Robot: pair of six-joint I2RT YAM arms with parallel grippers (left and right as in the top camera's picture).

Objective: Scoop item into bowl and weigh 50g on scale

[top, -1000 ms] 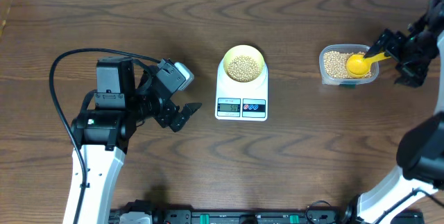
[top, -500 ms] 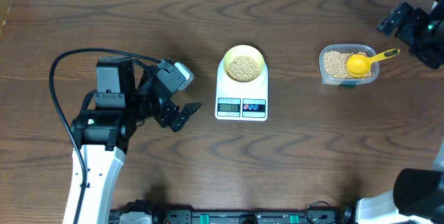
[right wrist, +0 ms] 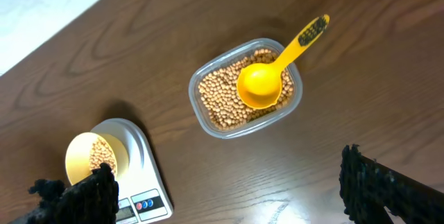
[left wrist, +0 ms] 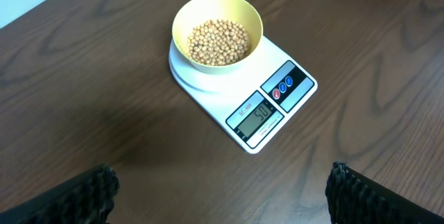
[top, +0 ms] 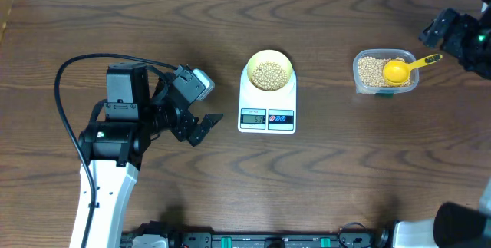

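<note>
Looking down on the wooden table (top: 153, 18), we find the white digital scale (top: 267, 114) near its middle. The small pale yellow-green bowl (top: 268, 54) stands upright on the scale's platform, at the end away from the display (top: 253, 118) and the three round buttons (top: 281, 117). Tan beans (top: 268, 75) lie in a shallow heap in the bottom of the bowl, well below its rim. In the left wrist view the display shows dark digits, but we cannot read them with certainty.

We see the left gripper (top: 205, 129) to the left of the scale, near it but apart, with its jaws spread wide and nothing between them. In its own camera its two dark fingers (left wrist: 69, 196) sit at the bottom corners, with the bowl and scale ahead.

To the right of the scale, well apart from it, sits a clear plastic tub (top: 359, 81) filled with more of the same beans. A bright yellow scoop (top: 397, 71) rests on top of them, its handle reaching out over the tub's rim toward the right.

We see the right gripper (top: 441, 31) at the table's right edge, beyond the tip of the scoop handle and not touching it. Its jaws are wide apart and hold nothing, and the right wrist view looks down on the tub and scoop from above.
</note>
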